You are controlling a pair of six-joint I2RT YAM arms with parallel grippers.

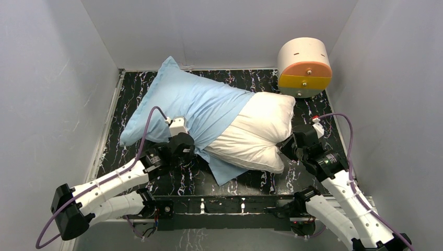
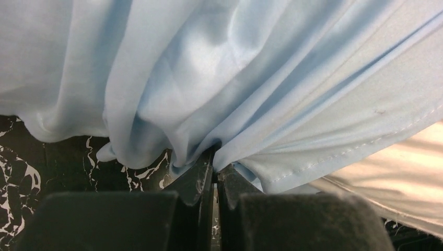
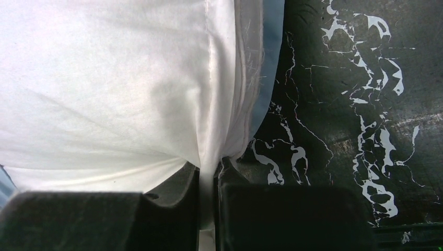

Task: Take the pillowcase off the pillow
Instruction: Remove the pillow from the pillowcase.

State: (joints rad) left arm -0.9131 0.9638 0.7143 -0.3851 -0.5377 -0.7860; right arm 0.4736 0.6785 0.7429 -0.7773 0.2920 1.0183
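While left jaws pinch the pillowcase (image 2: pixel 261 78), right jaws pinch the pillow (image 3: pixel 104 94).

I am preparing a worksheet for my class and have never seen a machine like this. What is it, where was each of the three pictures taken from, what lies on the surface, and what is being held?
This is a robot with two white arms bolted at the near edge of a black marbled table. Each arm ends in a two-finger gripper.

The wide picture comes from a fixed camera above and behind the arms. The two close-ups come from cameras on the wrists, each looking past its own dark fingers.

On the table lies a large plump white pillow, partly inside a light blue fabric pillowcase. A round cream-and-orange drum is at the far right corner.

The left gripper is shut on a bunched fold of the pillowcase near its stitched hem. The right gripper is shut on the bare end of the pillow.
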